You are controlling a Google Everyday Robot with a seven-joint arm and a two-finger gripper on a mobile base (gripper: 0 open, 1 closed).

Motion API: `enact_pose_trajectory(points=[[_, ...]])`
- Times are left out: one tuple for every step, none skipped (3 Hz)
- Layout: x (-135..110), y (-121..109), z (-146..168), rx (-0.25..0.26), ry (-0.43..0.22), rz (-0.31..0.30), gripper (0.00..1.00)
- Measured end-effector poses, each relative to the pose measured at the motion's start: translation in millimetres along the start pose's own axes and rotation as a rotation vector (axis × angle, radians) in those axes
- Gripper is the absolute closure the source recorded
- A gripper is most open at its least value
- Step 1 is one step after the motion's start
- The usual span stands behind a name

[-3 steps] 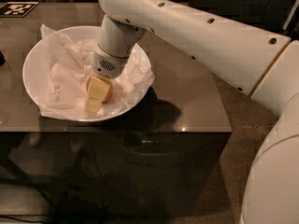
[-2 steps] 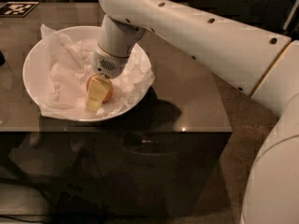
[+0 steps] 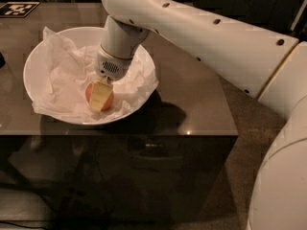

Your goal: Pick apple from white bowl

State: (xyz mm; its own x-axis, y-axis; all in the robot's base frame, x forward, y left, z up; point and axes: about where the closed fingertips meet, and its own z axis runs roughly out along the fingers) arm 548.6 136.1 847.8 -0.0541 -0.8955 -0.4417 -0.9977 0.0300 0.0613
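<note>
The apple [image 3: 89,93], small and red-orange, lies in the front part of the white bowl [image 3: 31,57] on crumpled white paper [image 3: 62,75]. The bowl stands on the left half of a dark glossy table [image 3: 192,104]. My gripper [image 3: 100,97] reaches down at a slant from the white arm into the bowl and is right at the apple, with a pale yellow part of it covering the apple's middle. The far side of the apple is hidden behind the gripper.
A black-and-white marker tag [image 3: 14,8] lies at the table's back left corner. A dark object [image 3: 1,59] shows at the left edge. The table's front edge runs just below the bowl. My white arm spans the right side of the view.
</note>
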Motion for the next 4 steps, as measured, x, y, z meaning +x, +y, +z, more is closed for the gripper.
enact_pose_trajectory(points=[[-0.1, 0.0, -0.2, 0.000, 0.000, 0.000, 0.89], [-4.9, 0.1, -15.9, -0.002, -0.013, -0.008, 1.00], [-10.3, -5.5, -38.7, 0.005, -0.036, -0.017, 1.00], [-20.6, -10.2, -68.1, 0.016, -0.050, -0.039, 1.00]])
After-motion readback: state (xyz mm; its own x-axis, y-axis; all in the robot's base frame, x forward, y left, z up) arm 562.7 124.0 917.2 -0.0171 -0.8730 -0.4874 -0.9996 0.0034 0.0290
